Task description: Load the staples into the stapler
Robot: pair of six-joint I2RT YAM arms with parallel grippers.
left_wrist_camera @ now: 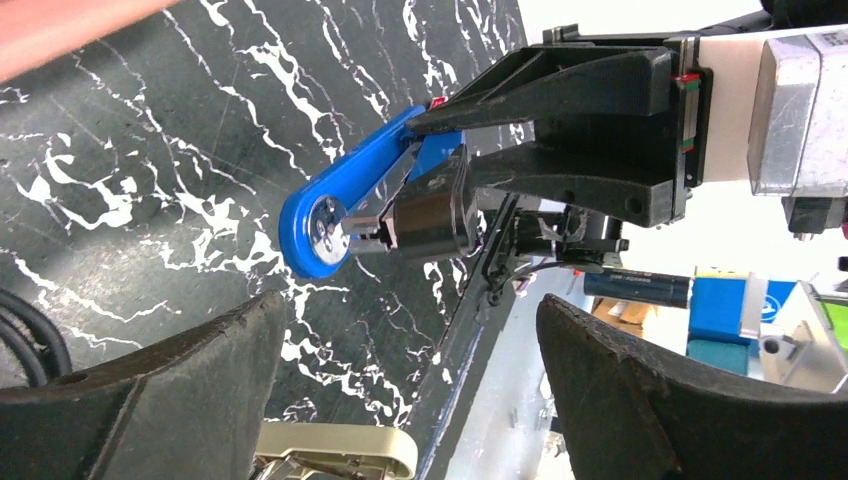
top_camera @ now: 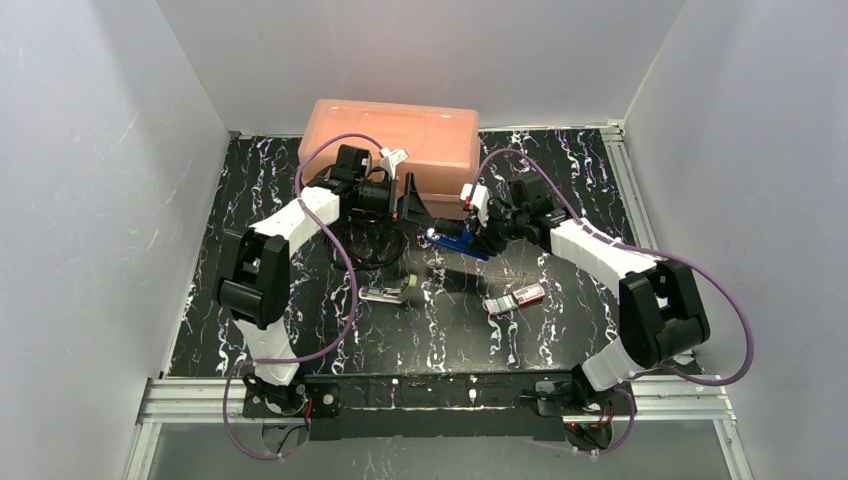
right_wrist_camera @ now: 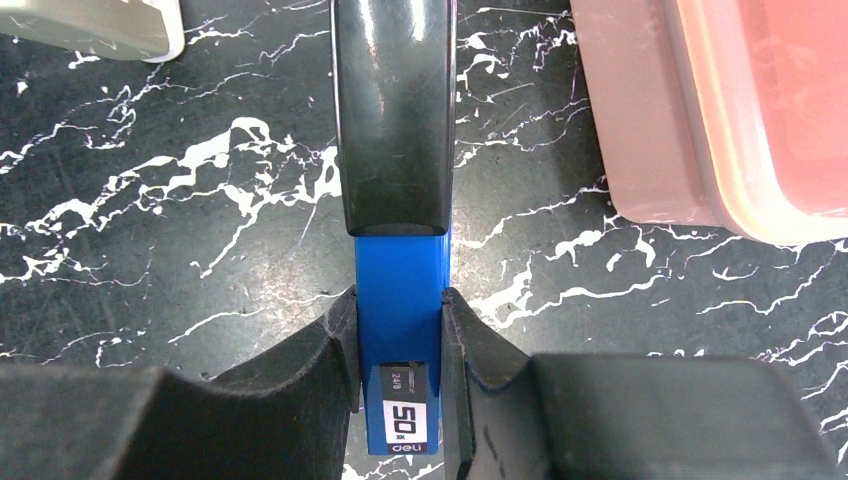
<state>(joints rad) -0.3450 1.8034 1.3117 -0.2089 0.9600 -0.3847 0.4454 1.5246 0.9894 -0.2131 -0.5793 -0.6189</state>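
The staples (top_camera: 515,297) are just lying flat on the table (top_camera: 255,185). It's a little pink-red box with the white tray showing at its 8 o'clock end, and nothing is touching it.

Starting at the business end, your right gripper (right_wrist_camera: 398,335) is clamped on the blue stapler (right_wrist_camera: 398,290). There's a finger (right_wrist_camera: 300,390) pressed to each side of the blue body near the label, and the stapler's black top runs off toward 12 o'clock in the wrist view. I can't tell if the stapler rests on the table or hangs just above it.

Your left gripper (left_wrist_camera: 408,320) is spread wide with nothing between the fingers. It's facing the round front end of the blue stapler, near it but not touching.

From the top view, the left gripper sits at about 10 o'clock from the blue stapler. The staples are at roughly 5 o'clock from it, well apart from both grippers. A beige stapler (top_camera: 385,292) lies at about 7 o'clock. The pink tub (top_camera: 390,135) sits at the table's 12 o'clock edge, and a black cable (left_wrist_camera: 22,335) lies on the table by the left gripper.
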